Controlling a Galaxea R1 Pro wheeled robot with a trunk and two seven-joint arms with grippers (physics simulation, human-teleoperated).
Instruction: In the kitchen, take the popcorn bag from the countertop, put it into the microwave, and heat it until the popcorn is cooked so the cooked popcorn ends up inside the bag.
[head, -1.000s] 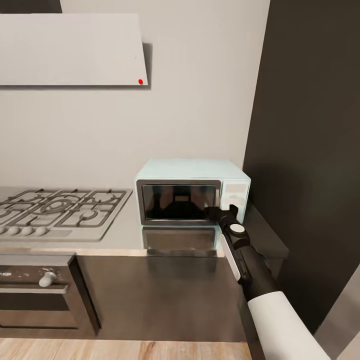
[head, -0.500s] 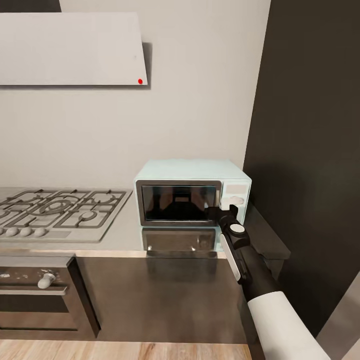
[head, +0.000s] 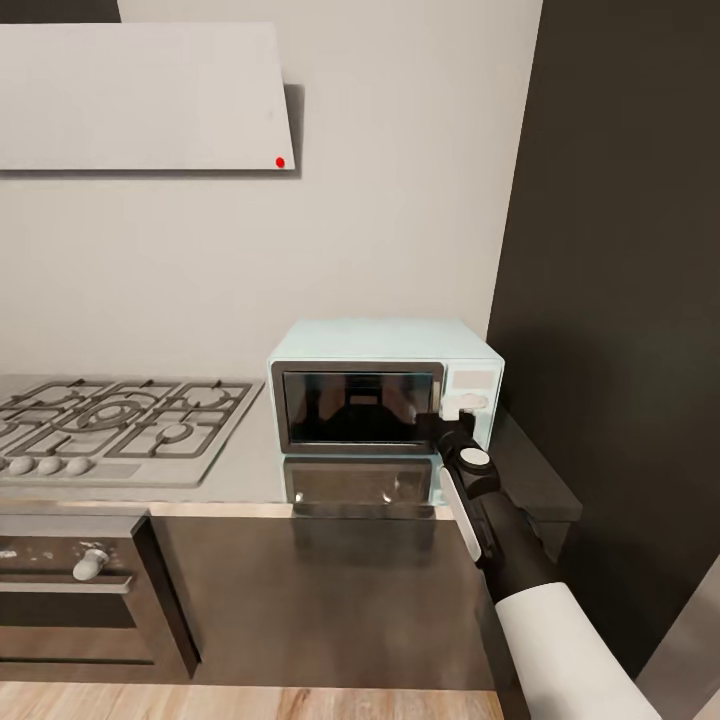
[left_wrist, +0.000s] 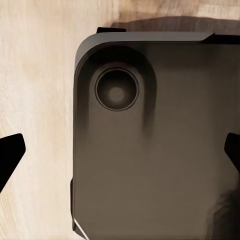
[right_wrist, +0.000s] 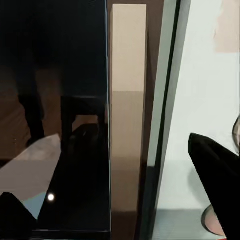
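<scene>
Head view: right gripper (head: 437, 428) at microwave (head: 385, 385) door.

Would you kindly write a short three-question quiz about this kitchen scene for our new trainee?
1. True or false: the microwave door is shut.
2. Which end effector is at the microwave's door handle? A) left B) right
3. Fill in: left of the microwave, set into the countertop, is a gas ____.

Key
1. True: the dark glass door sits flush in its frame.
2. B: the right end effector is at the door's right edge, its fingers either side of the pale handle; whether they touch it cannot be told.
3. Hob, with an oven below it.
</scene>
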